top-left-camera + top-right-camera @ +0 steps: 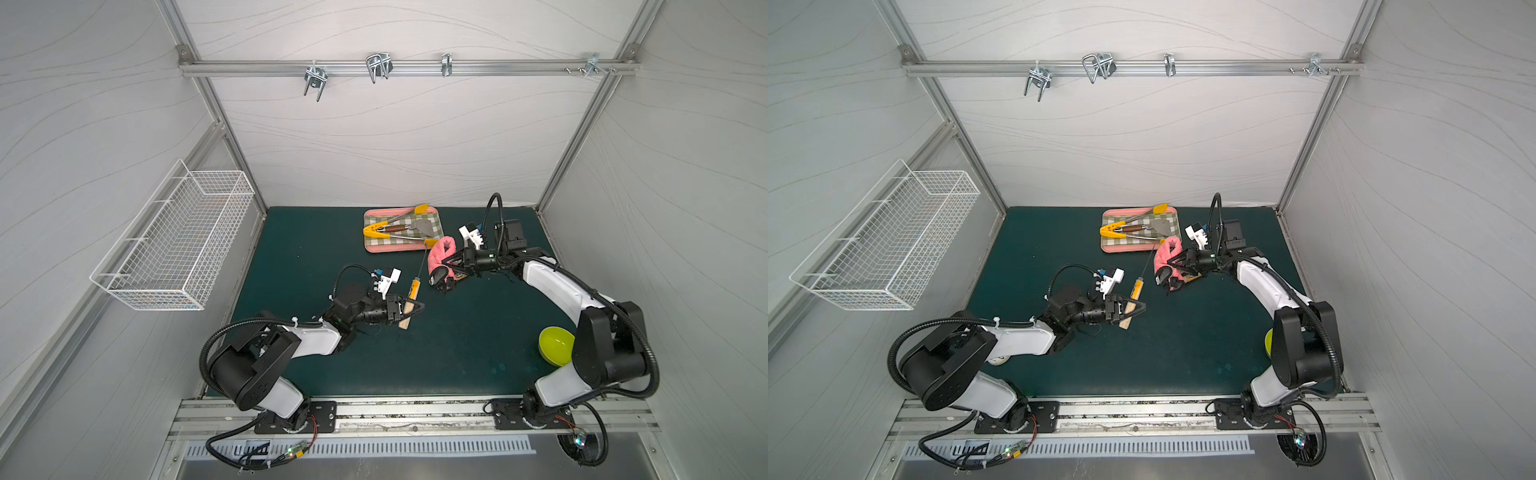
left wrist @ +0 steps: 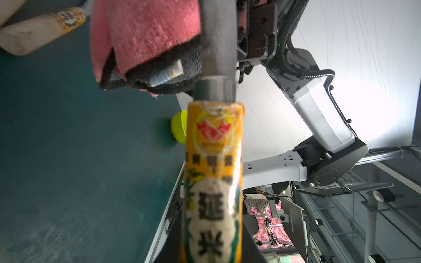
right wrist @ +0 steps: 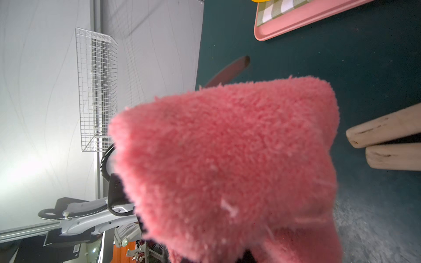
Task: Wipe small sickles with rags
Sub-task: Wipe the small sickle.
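A pink-rimmed tray is sitting at 12 o'clock on the green mat, carrying tongs and a spatula. A green bowl is lying at 4 o'clock, and a wire basket is hanging on the wall at 9. The left claw is pinching a sickle by its wooden handle, the blade pointing toward 1 o'clock — right beside the rag. The right claw is clamping that rag, crowding the tray's corner, with the spare sickles lying on the mat just beside it.

tray: rear centre | rag: right of tray | bowl: front right
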